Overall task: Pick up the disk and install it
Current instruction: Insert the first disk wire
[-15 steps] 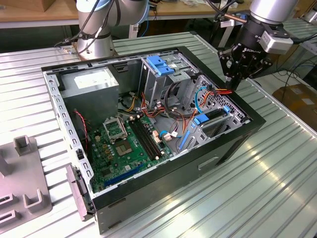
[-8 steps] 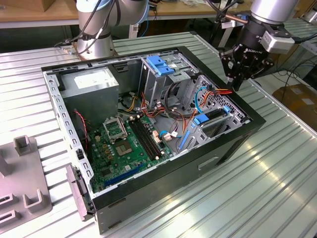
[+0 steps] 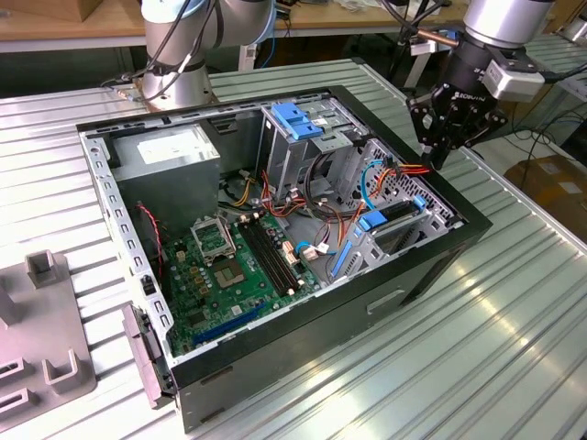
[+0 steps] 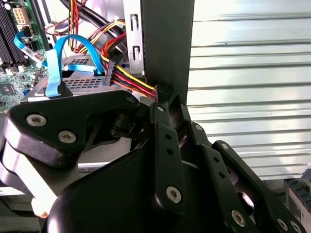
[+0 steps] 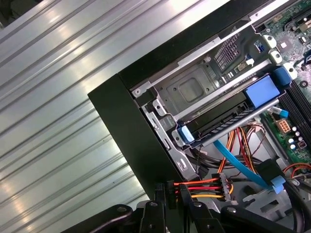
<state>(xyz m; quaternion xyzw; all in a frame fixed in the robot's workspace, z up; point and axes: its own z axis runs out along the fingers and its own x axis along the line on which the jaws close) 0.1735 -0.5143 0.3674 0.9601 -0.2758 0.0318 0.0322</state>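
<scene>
Tool (image 3: 440,154), fingers around a cable connector, hangs just above the case (image 3: 321,353) edge. The disk (image 5: 221,119) sits slotted inside the case, so it likely needs no holding.

Robotics workshop: open computer case (image 3: 303,357) on ribbed metal bench (image 3: 514,321)
</scene>
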